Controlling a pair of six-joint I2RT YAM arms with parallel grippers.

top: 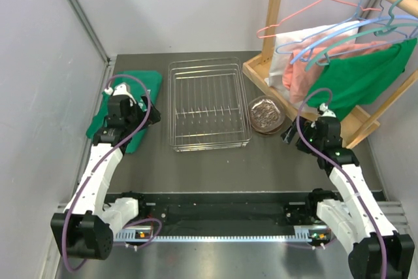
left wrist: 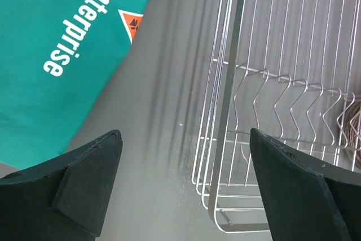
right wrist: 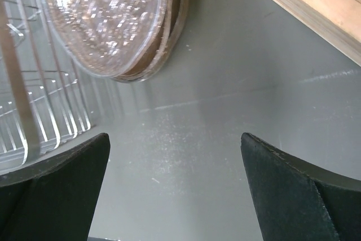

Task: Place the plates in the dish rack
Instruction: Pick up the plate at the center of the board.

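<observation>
The plates lie stacked flat on the table just right of the dish rack, a silver wire rack with nothing in it. In the right wrist view the stack is brown-tinted textured glass at top left. My right gripper is open and empty, a little right of and nearer than the stack; its fingertips frame bare table. My left gripper is open and empty at the rack's left side; the rack's near left corner shows between its fingers.
A green cloth with white lettering lies left of the rack, under the left arm. A wooden clothes stand with hangers and hanging garments rises at the back right, its base close behind the plates.
</observation>
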